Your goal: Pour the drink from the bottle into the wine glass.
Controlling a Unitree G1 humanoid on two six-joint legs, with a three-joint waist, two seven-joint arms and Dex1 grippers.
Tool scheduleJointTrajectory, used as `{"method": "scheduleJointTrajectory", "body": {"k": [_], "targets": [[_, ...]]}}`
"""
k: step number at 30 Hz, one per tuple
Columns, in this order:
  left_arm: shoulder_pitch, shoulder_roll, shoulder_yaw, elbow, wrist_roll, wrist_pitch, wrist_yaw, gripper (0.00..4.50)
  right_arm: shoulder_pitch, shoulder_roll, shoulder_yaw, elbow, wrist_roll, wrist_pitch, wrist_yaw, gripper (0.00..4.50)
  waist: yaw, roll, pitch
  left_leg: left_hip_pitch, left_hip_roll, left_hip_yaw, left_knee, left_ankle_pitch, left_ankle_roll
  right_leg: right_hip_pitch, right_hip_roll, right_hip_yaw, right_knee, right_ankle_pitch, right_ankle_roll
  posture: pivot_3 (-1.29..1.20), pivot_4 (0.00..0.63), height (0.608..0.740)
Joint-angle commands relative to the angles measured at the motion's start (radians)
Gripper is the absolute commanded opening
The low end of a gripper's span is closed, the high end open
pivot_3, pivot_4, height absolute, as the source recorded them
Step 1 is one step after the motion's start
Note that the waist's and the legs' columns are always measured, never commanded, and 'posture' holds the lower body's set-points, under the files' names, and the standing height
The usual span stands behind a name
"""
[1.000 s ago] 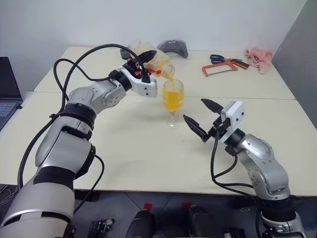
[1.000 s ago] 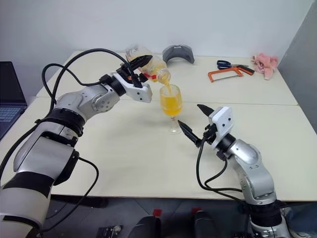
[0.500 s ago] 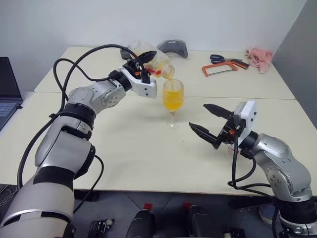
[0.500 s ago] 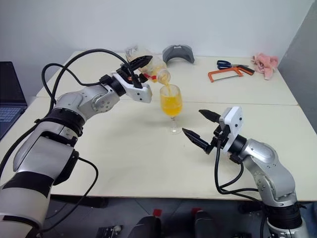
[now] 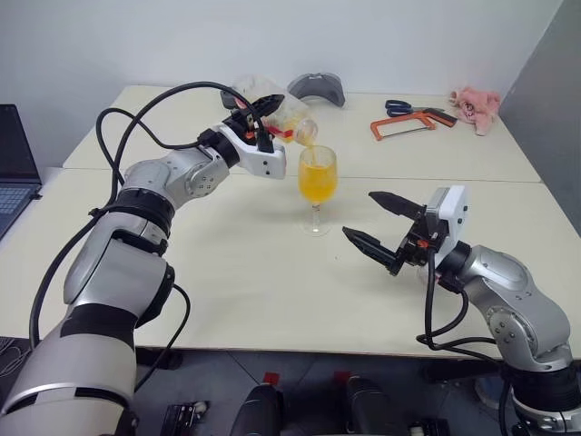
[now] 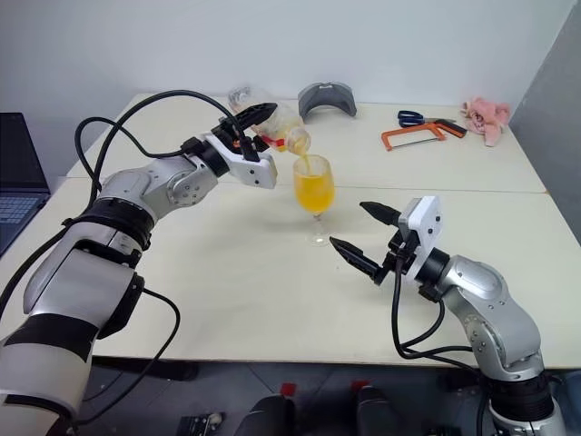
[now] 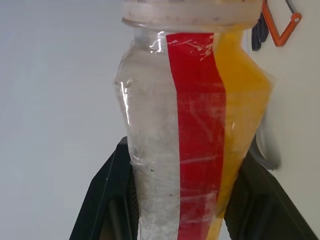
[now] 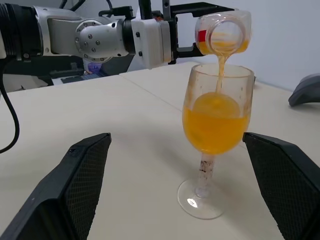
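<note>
Your left gripper [image 5: 257, 113] clamps the bottle [image 5: 289, 115], tipped mouth-down just above the wine glass [image 5: 317, 184]; a thin stream of the drink [image 8: 216, 124] falls into the bowl, which is over half full. Your right gripper [image 5: 372, 223] hangs with its jaws spread wide and holding nothing, near the glass on its right, apart from it. The fingers cross the bottle's middle. The glass stands on a pale table [image 5: 227, 272] before a white wall.

You have one bottle [image 6: 280, 127], one wine glass [image 6: 314, 198], two grippers, one hacksaw [image 6: 413, 137], one pair of scissors [image 6: 419, 117], perhaps one pink cloth [image 6: 487, 115].
</note>
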Motion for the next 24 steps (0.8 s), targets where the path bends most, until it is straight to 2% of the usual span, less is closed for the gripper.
{"method": "scheduleJointTrajectory", "body": {"k": [1,7,11,14,18,24], "targets": [[0.018,-0.019,0.068,-0.03,-0.107,-0.004,-0.061,1.71,-0.012,0.013,0.005,-0.033,-0.023,-0.033,-0.019,4.5,0.0,0.0,0.0,0.0,0.0,0.0,0.0,0.0,0.0,0.0,0.0,0.0,0.0,0.0,0.0,0.0,0.15,0.74],[0.083,-0.072,0.18,-0.062,-0.301,0.038,-0.23,1.71,-0.027,0.036,0.022,-0.025,-0.057,-0.053,-0.03,4.5,-0.001,0.0,0.0,0.0,0.0,0.0,0.0,0.001,-0.002,0.0,0.0,0.0,0.0,0.0,0.0,0.0,0.15,0.74],[0.152,-0.14,0.377,-0.153,-0.618,0.217,-0.468,1.7,-0.042,0.049,0.046,-0.034,-0.078,-0.046,-0.039,4.5,-0.002,0.0,0.0,0.0,0.001,0.0,0.001,0.002,-0.003,0.0,0.0,0.0,0.0,0.0,0.0,0.0,0.15,0.74],[0.24,-0.151,0.487,-0.293,-0.785,0.399,-0.58,1.69,-0.045,0.037,0.072,-0.059,-0.075,-0.017,-0.025,4.5,-0.011,0.0,0.0,0.0,0.006,0.0,0.001,0.002,-0.003,0.0,0.0,0.0,0.001,0.0,0.0,0.0,0.15,0.74],[0.371,-0.144,0.596,-0.466,-0.924,0.624,-0.626,1.69,-0.071,0.014,0.123,-0.079,-0.083,0.037,-0.019,4.5,-0.025,0.0,0.0,0.001,0.006,-0.003,0.001,0.002,-0.003,0.0,0.0,0.0,0.003,0.0,0.0,0.0,0.15,0.74],[0.543,-0.119,0.698,-0.629,-1.052,0.845,-0.677,1.69,-0.18,0.035,0.223,-0.037,-0.128,0.125,-0.043,4.5,-0.031,0.0,0.0,0.001,0.006,-0.008,0.003,0.002,-0.003,0.0,0.001,0.0,0.005,0.0,0.0,0.0,0.15,0.74]]}}
